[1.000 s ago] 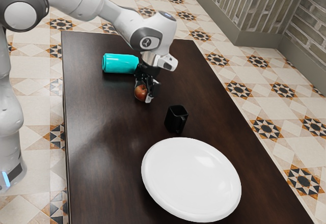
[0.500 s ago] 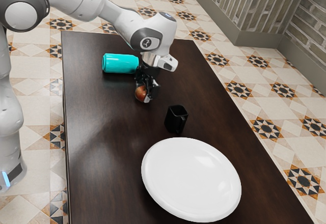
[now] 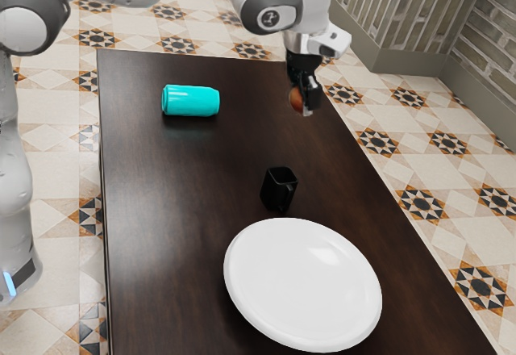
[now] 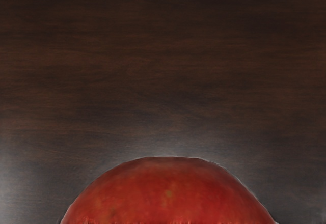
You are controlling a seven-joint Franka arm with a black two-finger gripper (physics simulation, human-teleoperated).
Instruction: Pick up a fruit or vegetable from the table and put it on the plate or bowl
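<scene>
A small red apple (image 3: 297, 98) hangs in the air above the dark table (image 3: 161, 210), held between the black fingers of my gripper (image 3: 302, 101), which is shut on it. In the wrist view the apple (image 4: 168, 193) bulges large just under my hand, with bare dark tabletop (image 4: 163, 56) beyond it. The big white plate (image 3: 302, 283) lies flat on the table near its front edge, well toward the camera from the gripper.
A teal can (image 3: 190, 100) lies on its side at the table's back, toward the exterior view's left of the gripper. A black mug (image 3: 279, 188) stands between the gripper and the plate. Patterned tile floor surrounds the table.
My gripper has lifted the apple off the table beside the teal can and carried it up and toward the exterior view's right. The can, mug and plate stayed put.
</scene>
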